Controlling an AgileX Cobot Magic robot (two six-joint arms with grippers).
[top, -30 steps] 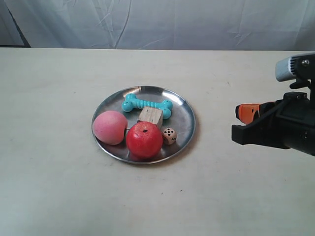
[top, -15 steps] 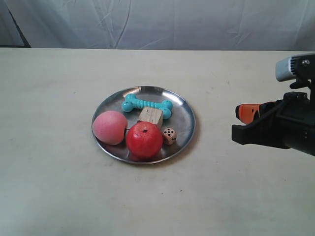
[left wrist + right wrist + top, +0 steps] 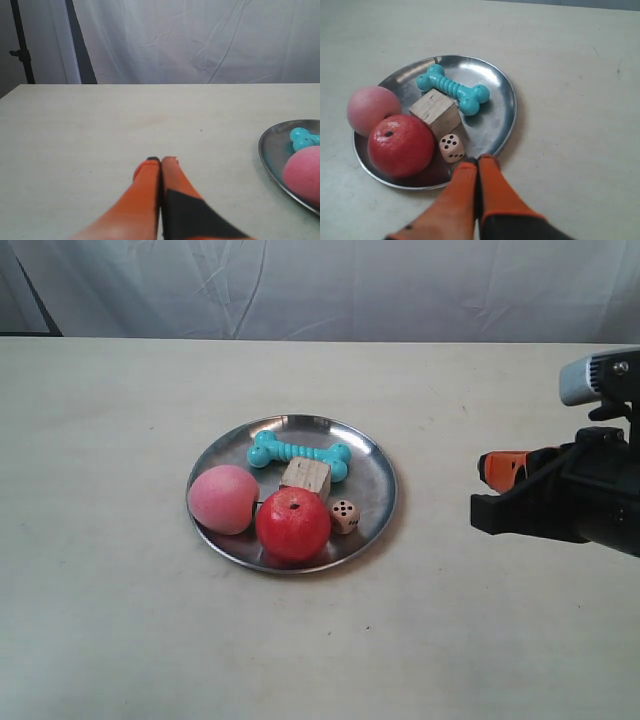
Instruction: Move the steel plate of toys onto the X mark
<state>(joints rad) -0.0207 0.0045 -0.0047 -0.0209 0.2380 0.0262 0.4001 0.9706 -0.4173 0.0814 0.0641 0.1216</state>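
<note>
The steel plate (image 3: pixel 375 475) lies mid-table and holds the turquoise bone (image 3: pixel 300 455), pink ball (image 3: pixel 223 499), red apple (image 3: pixel 293 523), wooden cube (image 3: pixel 306 476) and die (image 3: pixel 344 515). In the right wrist view the plate (image 3: pixel 490 75) lies just beyond my right gripper (image 3: pixel 479 161), which is shut and empty, with the die (image 3: pixel 451 147) nearest its tips. The gripper of the arm at the exterior view's right (image 3: pixel 490 468) hovers apart from the plate's rim. My left gripper (image 3: pixel 161 160) is shut and empty over bare table, with the plate (image 3: pixel 272 145) and ball (image 3: pixel 302 175) off to one side. I see no X mark.
A white curtain (image 3: pixel 330 285) hangs behind the table's far edge. A dark stand (image 3: pixel 22 45) rises beyond the table corner in the left wrist view. Cream tabletop (image 3: pixel 120 620) surrounds the plate on all sides.
</note>
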